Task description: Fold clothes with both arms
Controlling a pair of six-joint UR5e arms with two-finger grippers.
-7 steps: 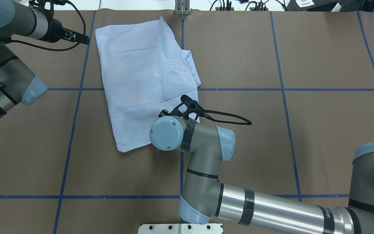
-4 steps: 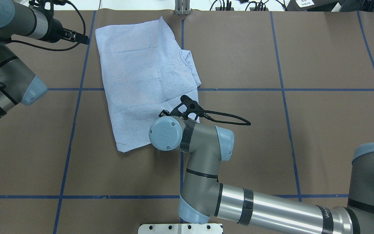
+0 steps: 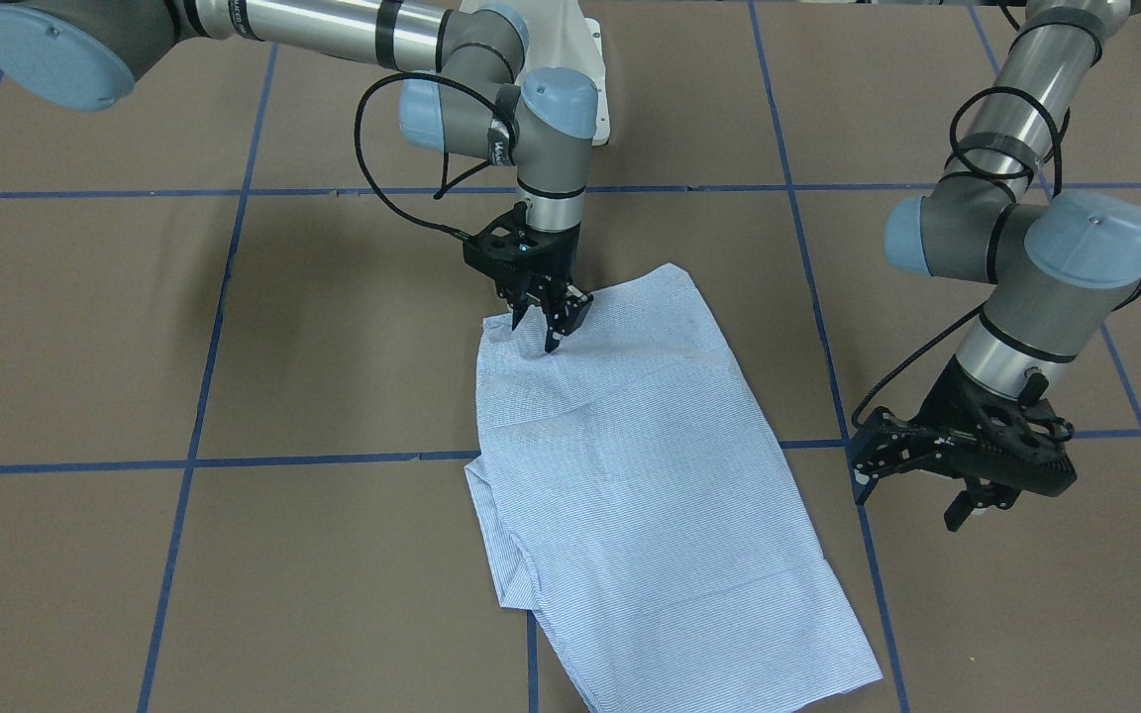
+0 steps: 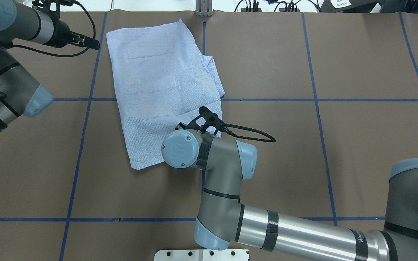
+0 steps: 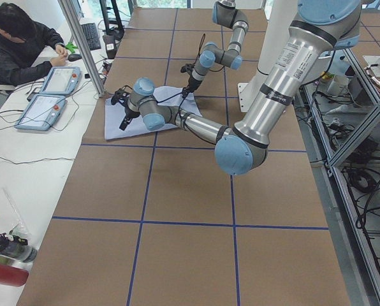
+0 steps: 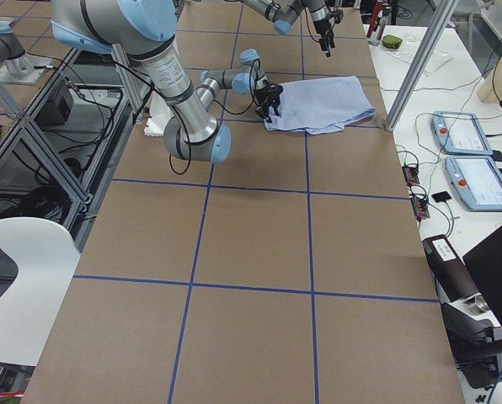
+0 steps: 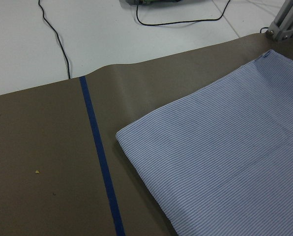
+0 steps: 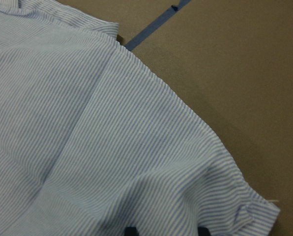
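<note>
Looking at a shirt [image 3: 650, 495] in thin, finely striped blue-and-white cloth, folded into a long, slightly skewed rectangle. Lying flat on the surface [image 3: 234, 347], a bit to the robot's left of the middle, straddling a couple of blue tape lines [image 3: 234, 460]. Got a few soft creases running across it, plus a rumpled bunch of layers poking out along the edge on the robot's right. Otherwise pretty smooth, with crisp folded edges and a rounded corner in the left wrist view.

Surface-wise: matte brown paper, taped off into big squares.

Then the right arm [image 4: 230, 188], all silver tube and grey joints with light blue caps and a black cable [image 4: 252, 132] looping off the wrist. Ends in the right gripper [image 3: 549, 322], black and skeletal, pointing straight down at the shirt corner nearest the robot. Jaws parted, tips down on the cloth. From the right wrist view, two dark fingertips [image 8: 131, 230] set apart at the bottom edge with striped fabric between them, and a little pucker right at the corner.

Over on the other side, the left arm [image 3: 1016, 248] and the left gripper [image 3: 860, 463], tilted but pointing mostly down above bare paper just beside the shirt's far corner, not touching it. Those jaws are wide apart.
</note>
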